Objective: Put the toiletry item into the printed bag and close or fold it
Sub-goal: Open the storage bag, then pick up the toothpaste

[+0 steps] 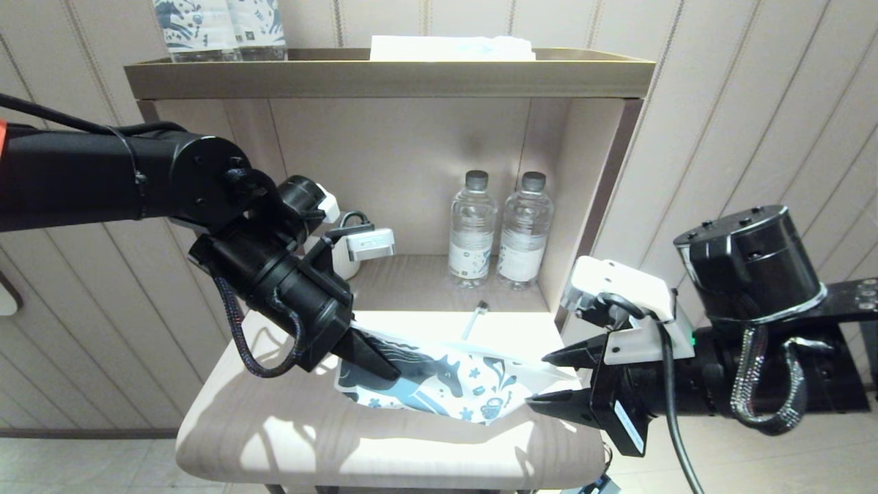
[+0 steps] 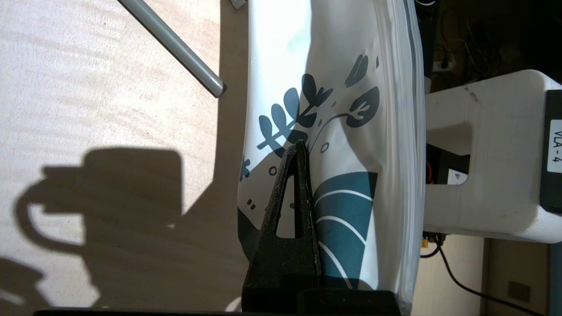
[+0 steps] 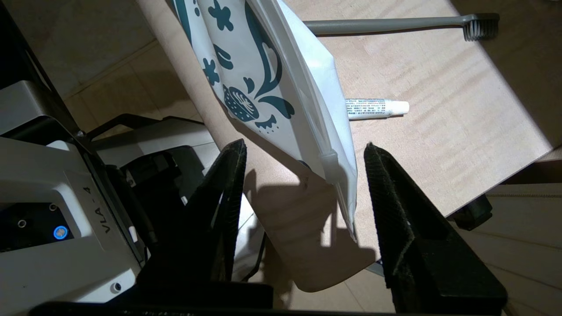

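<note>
The printed bag (image 1: 446, 384) (image 2: 351, 131) (image 3: 263, 87), white with blue horse and plant figures, hangs tilted just above the small wooden table (image 1: 288, 432). My left gripper (image 1: 389, 372) (image 2: 300, 147) is shut on its left end. My right gripper (image 1: 537, 379) (image 3: 304, 145) stands open at the bag's right corner, and that zip-edged corner lies between the fingers without being pinched. The toiletry item (image 1: 475, 320) (image 2: 175, 44) (image 3: 395, 24), a thin pale stick with a small dark bristled head, lies on the table behind the bag, outside it.
A small white tube (image 3: 377, 108) lies on the table by the bag. Two water bottles (image 1: 472, 230) (image 1: 523, 230) stand at the back of the shelf niche. Printed packs (image 1: 206, 27) and a flat packet (image 1: 453, 48) sit on the top shelf. The table's right edge (image 3: 505, 175) is close.
</note>
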